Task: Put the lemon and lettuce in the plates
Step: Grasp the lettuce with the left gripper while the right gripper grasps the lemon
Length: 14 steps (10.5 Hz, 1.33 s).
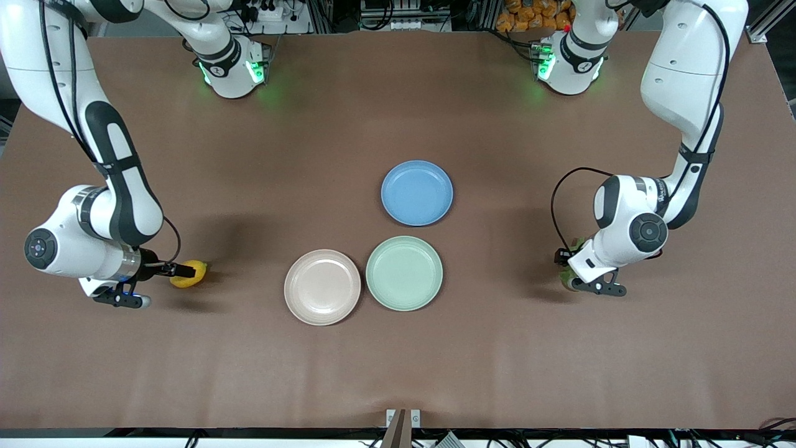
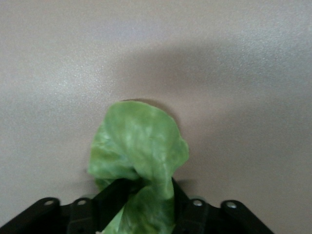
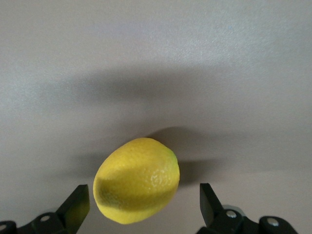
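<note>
1. Nearest the front camera lies the beige-pink plate (image 1: 322,287), bare, with the pale mint green plate (image 1: 404,272) just beside it toward the left arm's end of the table; their rims almost touch.
2. A blue plate (image 1: 417,192) sits farther from the front camera than the mint one, near it but apart.
3. The lemon (image 1: 188,274) rests on the brown table (image 1: 398,361) toward the right arm's end, well apart from the plates.
4. The right gripper (image 1: 189,270) is low at the lemon. In the right wrist view the lemon (image 3: 137,180) sits between the two fingers (image 3: 77,207), which stand wide; a clear gap shows on each side, so neither finger touches the fruit.
5. The lettuce (image 1: 567,275) is toward the left arm's end of the table, mostly hidden under the left gripper (image 1: 569,274) in the front view.
6. In the left wrist view the lettuce (image 2: 138,161) is pinched at its lower part between the dark fingers (image 2: 114,195), which are drawn narrow against the leaf; the rest of the leaf sticks out past the fingertips over the table.
</note>
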Each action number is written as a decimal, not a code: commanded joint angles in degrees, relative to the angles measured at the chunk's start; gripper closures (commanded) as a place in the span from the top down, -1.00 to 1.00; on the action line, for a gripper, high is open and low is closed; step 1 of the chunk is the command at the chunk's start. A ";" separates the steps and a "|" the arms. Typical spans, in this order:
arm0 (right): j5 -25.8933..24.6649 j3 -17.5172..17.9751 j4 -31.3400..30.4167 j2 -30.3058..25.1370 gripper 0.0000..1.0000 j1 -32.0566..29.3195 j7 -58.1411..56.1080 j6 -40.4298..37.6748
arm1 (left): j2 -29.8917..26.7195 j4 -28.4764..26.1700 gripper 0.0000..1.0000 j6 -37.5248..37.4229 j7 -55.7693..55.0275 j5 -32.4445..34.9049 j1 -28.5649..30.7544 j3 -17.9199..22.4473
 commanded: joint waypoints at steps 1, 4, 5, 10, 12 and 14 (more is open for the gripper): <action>2.90 0.05 1.06 1.05 1.00 -0.21 -0.02 0.18 | 1.49 1.00 -1.00 0.54 2.16 -0.37 -0.07 -0.12; 3.08 0.05 0.97 2.10 1.00 -0.30 0.15 0.36 | 1.75 2.58 -1.00 -0.86 1.64 -0.46 -0.60 -0.21; 3.08 0.05 0.80 2.19 1.00 -0.21 0.15 0.79 | 2.10 4.67 -1.00 -3.74 1.37 -0.81 -0.69 -0.21; 3.08 0.05 0.80 2.46 -0.24 0.14 0.68 0.80 | 2.37 13.74 -1.00 -14.31 -3.45 -1.25 -2.79 -0.30; 3.08 0.14 1.06 2.37 -0.45 0.49 2.16 0.71 | 2.01 16.37 -1.00 -15.53 -4.43 -4.56 -4.55 -0.39; 3.08 0.14 1.76 1.93 -0.46 2.68 7.86 0.10 | 2.01 18.57 -1.00 -17.21 -6.26 -6.87 -6.04 -0.39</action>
